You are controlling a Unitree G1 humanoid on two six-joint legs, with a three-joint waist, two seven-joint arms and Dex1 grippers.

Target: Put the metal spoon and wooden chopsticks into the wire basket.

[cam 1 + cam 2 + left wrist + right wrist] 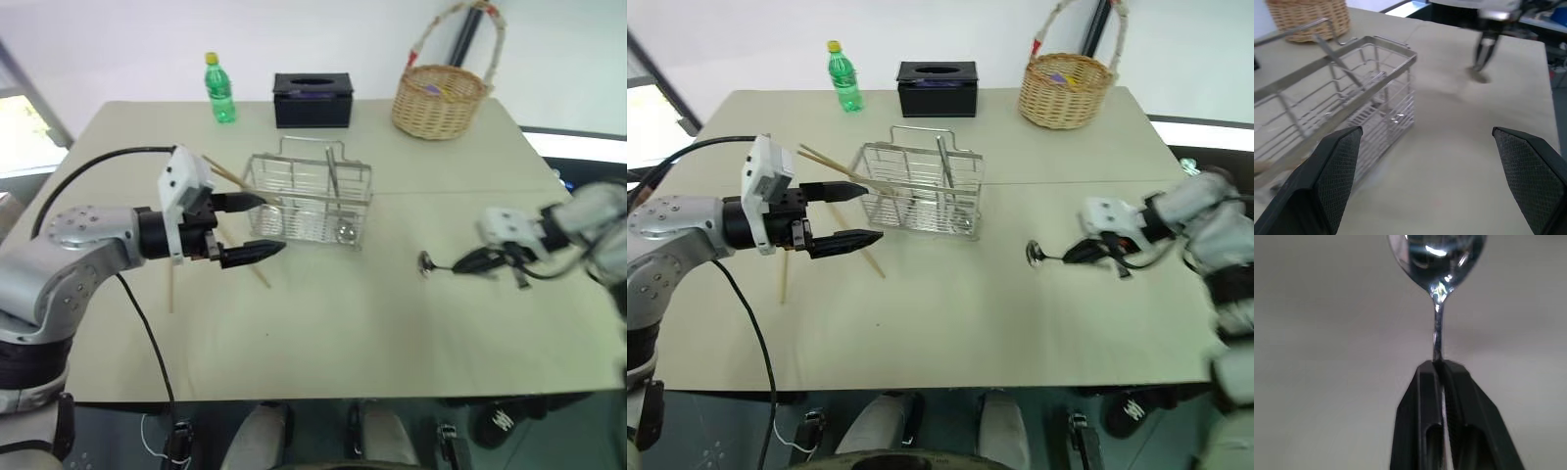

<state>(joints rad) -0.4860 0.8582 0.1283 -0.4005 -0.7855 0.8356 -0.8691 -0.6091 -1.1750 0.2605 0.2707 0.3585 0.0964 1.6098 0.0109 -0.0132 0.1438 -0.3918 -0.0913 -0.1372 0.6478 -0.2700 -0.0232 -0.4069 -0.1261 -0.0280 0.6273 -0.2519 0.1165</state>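
Note:
The wire basket (309, 201) stands mid-table. Two wooden chopsticks (227, 174) lean across its left rim, and other chopsticks (171, 284) lie on the table to its left. My left gripper (271, 223) hovers open at the basket's left end, with nothing between its fingers (1337, 171). To the right of the basket, my right gripper (468, 262) is shut on the handle of the metal spoon (427, 261). The spoon's bowl (1437, 254) points toward the basket, low over the table. I cannot tell whether it touches the table.
Along the table's far edge stand a green bottle (220, 90), a black tissue box (313, 100) and a round wicker basket (441, 98). A black cable (147, 343) hangs from my left arm over the table's near left.

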